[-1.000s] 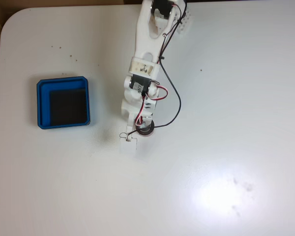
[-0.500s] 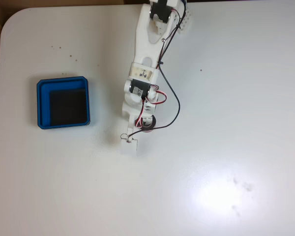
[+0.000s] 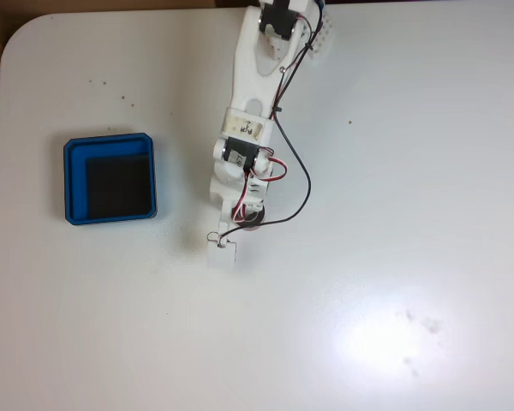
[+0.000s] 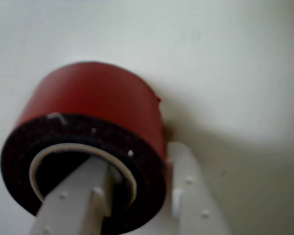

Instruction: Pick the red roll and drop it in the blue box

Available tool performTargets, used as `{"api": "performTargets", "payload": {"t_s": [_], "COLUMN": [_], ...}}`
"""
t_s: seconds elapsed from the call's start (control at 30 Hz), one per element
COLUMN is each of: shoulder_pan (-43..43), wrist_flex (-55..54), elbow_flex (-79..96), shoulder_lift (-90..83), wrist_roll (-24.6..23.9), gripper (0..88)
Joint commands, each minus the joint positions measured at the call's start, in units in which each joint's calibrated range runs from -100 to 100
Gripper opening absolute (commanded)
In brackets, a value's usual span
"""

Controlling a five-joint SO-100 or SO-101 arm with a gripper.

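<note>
White tabletop (image 3: 428, 171) fills the fixed view, with a strip of brown seen along its upper left edge and a few dark specks scattered over it. A bright glare patch is seen at the lower right. The white arm (image 3: 255, 86) is stretched down from the top edge, with black and red cables (image 3: 304, 184) looped along its right side.

The gripper (image 3: 244, 218) is found at the end of the arm, near the middle of the table. The red roll (image 3: 251, 217) is partly seen there as a small dark ring under the arm's tip. In the wrist view the red roll (image 4: 103, 107) is seen close up, with its red outer side, dark face and pale inner rim. One white finger (image 4: 73, 200) is passed into the hollow centre, while the other finger (image 4: 191, 196) is set outside, against the red wall. The wall of the roll is thus held between the two, and the jaws are closed on it to a narrow gap.

The blue box (image 3: 74, 184) is placed well apart, to the left of the gripper in the fixed view, with its black floor uncovered.
</note>
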Motion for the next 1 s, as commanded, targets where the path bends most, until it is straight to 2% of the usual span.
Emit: {"api": "performTargets", "payload": {"t_s": [0.0, 0.33, 0.57, 0.83, 0.97], "shoulder_pan": [0.77, 3.89, 5.36, 20.89, 24.61], "wrist_flex": [-0.22, 1.10, 16.53, 19.58, 19.50], "elbow_flex": [-3.68, -3.14, -3.68, -13.65, -17.69], "shoulder_lift": [-1.08, -14.21, -25.33, -24.49, -22.49], "wrist_roll": [-0.33, -0.33, -0.41, -0.50, -0.50], "gripper": [0.8, 0.8, 0.8, 0.9, 0.9]}}
